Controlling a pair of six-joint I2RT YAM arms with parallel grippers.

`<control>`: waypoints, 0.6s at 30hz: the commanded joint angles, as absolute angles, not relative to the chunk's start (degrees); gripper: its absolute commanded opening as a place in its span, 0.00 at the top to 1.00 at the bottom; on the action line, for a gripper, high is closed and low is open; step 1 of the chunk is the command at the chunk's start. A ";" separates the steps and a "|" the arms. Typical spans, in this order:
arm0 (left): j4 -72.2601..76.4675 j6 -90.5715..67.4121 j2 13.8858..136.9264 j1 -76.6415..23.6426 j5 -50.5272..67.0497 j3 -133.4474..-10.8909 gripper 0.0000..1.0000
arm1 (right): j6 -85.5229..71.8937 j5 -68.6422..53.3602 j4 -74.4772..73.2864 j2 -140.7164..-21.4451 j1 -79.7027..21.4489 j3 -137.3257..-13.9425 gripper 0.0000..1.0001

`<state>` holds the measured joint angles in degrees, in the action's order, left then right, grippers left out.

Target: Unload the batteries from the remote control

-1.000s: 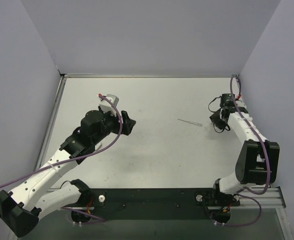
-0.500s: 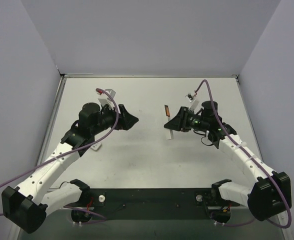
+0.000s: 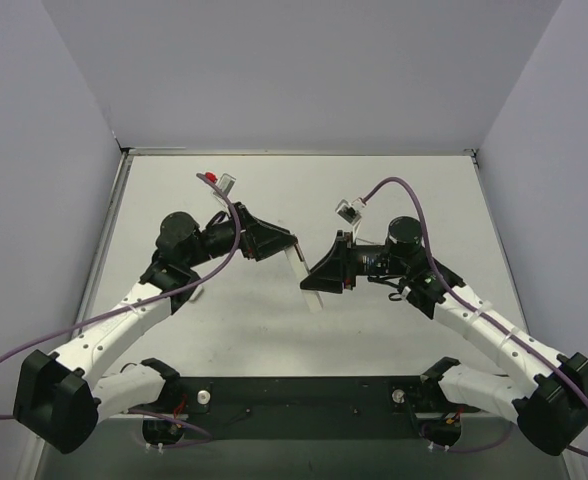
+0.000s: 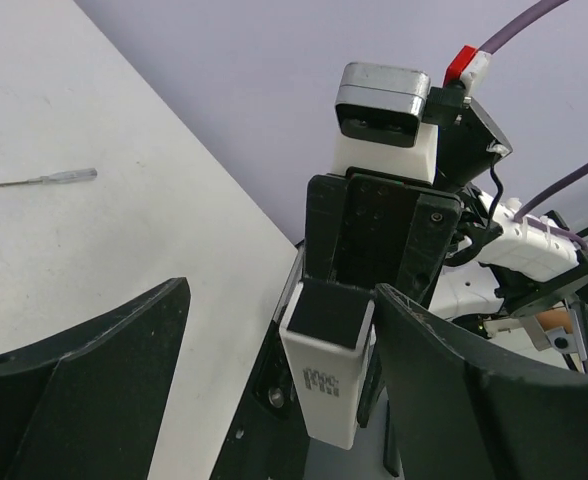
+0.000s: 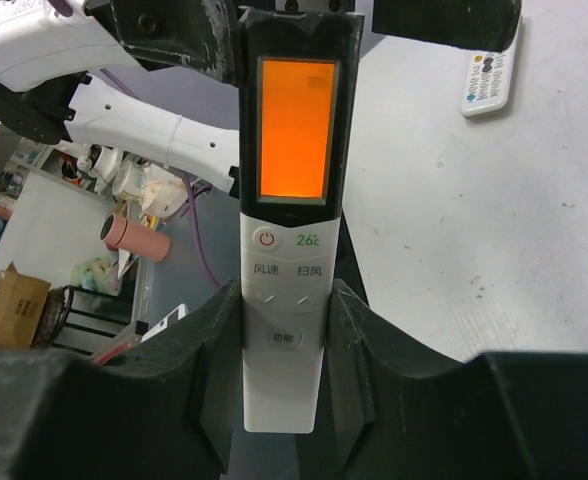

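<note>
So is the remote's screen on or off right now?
On. In the right wrist view the screen of the remote control glows orange, with a green 26c showing just below it.

Remote control point(image 5: 286, 200), lower flanks: covered by the right gripper's point(image 5: 286, 300) clamping fingers point(image 5: 199, 390).
Remote control, mark on the end between the left gripper's point(image 4: 279, 300) spread fingers point(image 4: 94, 380): too blurred to read.
Second remote point(image 5: 489, 75): one end hidden behind the left gripper's finger; keys illegible.
Thin tool point(image 4: 39, 180), beyond the left gripper's fingertips: too slender to identify.
</note>
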<state>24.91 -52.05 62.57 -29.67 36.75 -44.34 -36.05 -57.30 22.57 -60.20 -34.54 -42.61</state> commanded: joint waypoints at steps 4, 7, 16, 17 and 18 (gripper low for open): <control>35.68 -57.57 63.72 -29.88 39.29 -43.42 0.21 | -34.98 -58.89 28.13 -59.50 -36.30 -44.47 0.84; 36.56 -58.36 63.81 -30.06 40.25 -42.45 0.35 | -36.12 -58.10 29.26 -59.94 -36.21 -44.39 0.84; 23.40 -53.62 63.02 -29.79 37.27 -44.38 1.00 | -34.46 -48.97 19.98 -61.08 -36.04 -45.79 0.74; 21.73 -52.66 63.02 -29.79 36.57 -44.73 1.00 | -34.19 -46.08 18.73 -61.00 -36.04 -45.88 0.63; 18.32 -51.08 63.02 -29.79 35.00 -45.69 1.00 | -33.75 -43.62 17.42 -60.91 -36.04 -46.31 0.55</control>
<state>29.87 -56.93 63.59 -29.89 38.65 -42.30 -36.14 -53.41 18.96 -61.17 -36.16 -42.65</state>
